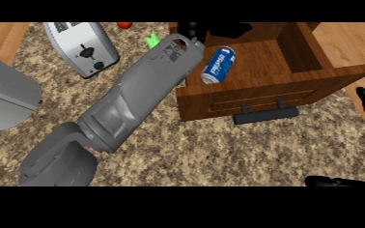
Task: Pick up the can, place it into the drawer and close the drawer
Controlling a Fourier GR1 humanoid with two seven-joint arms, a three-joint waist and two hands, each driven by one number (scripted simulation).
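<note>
Your can (218, 64) lies on its side inside the open drawer (285, 60), upper middle of the frame, blue with its silver end toward the drawer front. The drawer stands pulled out, its dark handle (266, 115) facing the lower edge. Your left forearm (143, 94) runs diagonally from lower left up to the drawer's left corner; the left hand (192, 30) shows only as a dark shape at the top, beside the can and not on it, and you cannot tell how its fingers stand. Your right hand (333, 181) shows just as a dark tip at lower right, state unclear. A toaster (82, 47) sits upper left on the speckled tabletop (214, 149).
</note>
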